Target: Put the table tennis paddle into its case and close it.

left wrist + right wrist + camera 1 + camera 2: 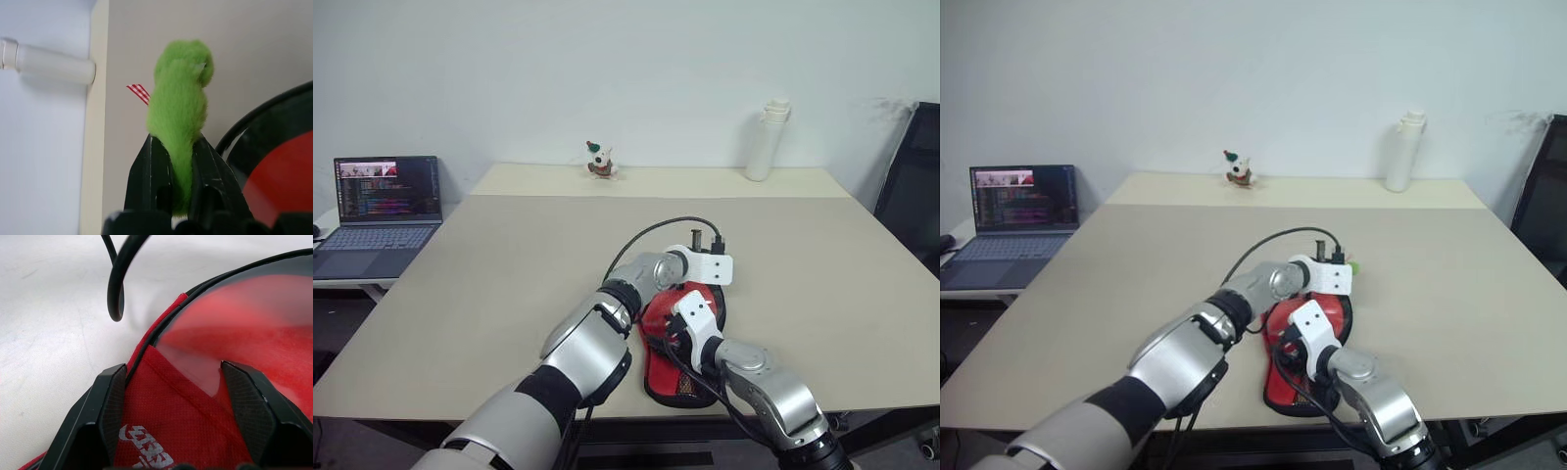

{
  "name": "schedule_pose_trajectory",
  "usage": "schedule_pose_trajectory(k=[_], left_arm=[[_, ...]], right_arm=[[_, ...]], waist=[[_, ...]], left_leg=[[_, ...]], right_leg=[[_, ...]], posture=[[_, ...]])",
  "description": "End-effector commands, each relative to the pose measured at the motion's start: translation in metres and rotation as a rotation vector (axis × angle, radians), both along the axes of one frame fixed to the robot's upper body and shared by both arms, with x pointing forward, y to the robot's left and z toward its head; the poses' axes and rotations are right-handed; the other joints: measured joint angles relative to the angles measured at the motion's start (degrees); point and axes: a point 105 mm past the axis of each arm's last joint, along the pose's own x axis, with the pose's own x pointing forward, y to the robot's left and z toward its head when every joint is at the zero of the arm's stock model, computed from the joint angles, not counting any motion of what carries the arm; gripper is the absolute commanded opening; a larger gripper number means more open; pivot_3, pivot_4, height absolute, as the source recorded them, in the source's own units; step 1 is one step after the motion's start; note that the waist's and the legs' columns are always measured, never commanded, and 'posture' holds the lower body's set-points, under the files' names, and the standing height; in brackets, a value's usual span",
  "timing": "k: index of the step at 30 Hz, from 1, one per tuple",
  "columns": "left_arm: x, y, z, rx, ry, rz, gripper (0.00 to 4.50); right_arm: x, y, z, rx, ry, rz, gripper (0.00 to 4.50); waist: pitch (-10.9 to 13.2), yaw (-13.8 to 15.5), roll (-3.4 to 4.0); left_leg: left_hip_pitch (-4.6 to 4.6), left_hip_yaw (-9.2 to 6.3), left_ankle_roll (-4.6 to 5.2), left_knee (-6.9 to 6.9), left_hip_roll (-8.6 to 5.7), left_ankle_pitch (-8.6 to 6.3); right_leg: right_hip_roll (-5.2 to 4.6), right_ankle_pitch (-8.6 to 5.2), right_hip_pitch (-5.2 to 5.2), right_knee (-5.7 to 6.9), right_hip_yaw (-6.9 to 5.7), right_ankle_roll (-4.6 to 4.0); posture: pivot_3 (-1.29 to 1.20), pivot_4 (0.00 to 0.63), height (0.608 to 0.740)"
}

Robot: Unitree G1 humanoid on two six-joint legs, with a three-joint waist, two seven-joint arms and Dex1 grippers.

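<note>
Jaws of the left gripper [178, 196] pinched tight on one fuzzy green charm [182, 103]. Right gripper [178, 406] jaws spread wide, one finger [105, 411] on each side of the red cover of the case [677, 377]; whether they press it I cannot tell. One bench [489, 284]. One case, lying at the near bench edge, its cover down over one paddle [658, 321]. One laptop [382, 211], one white bottle [767, 139], one small figurine [598, 160].
</note>
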Motion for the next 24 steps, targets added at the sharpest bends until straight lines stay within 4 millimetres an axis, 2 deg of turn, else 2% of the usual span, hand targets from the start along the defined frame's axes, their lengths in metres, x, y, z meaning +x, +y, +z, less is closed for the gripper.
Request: schedule_pose_trajectory(k=[1,6,11,20,24], left_arm=[[-0.023,-0.045,0.03,-0.072,-0.074,-0.172,0.05],[-0.03,-0.054,0.03,-0.093,-0.047,-0.199,0.05],[-0.03,-0.053,0.026,-0.083,-0.009,-0.187,0.05],[-0.023,-0.046,0.028,-0.214,0.168,-0.104,3.26],[-0.019,-0.041,0.04,-0.322,0.224,-0.095,3.26]], right_arm=[[-0.022,-0.006,-0.057,-0.085,0.248,-0.002,3.32],[-0.02,-0.007,-0.056,-0.084,0.245,-0.012,3.32],[-0.018,-0.007,-0.055,-0.081,0.24,-0.018,3.32],[-0.014,-0.005,-0.053,-0.07,0.235,-0.02,3.32],[-0.008,-0.005,-0.046,-0.06,0.222,-0.023,3.32]], waist=[[0.0,0.2,0.0],[0.0,0.4,0.02],[0.0,0.5,0.05],[-0.1,0.4,0.06],[-0.2,0.3,0.09]], left_leg=[[0.0,0.0,0.0,0.0,0.0,0.0],[0.0,0.0,0.0,0.0,0.0,0.0],[0.01,0.01,0.0,0.0,0.0,0.0],[0.02,0.02,0.0,0.01,0.01,0.0],[0.06,0.02,0.0,0.01,0.02,0.0]], right_leg=[[0.0,0.0,0.0,0.0,0.0,0.0],[0.0,0.0,0.0,0.0,-0.01,0.0],[0.0,0.0,0.0,0.0,0.0,0.0],[0.01,0.0,0.0,0.02,0.01,0.0],[0.02,0.0,0.01,0.04,0.01,0.0]], posture=[[0.0,0.15,0.74],[0.0,0.15,0.74],[0.0,0.15,0.74],[0.0,0.15,0.74],[0.0,0.15,0.74]])
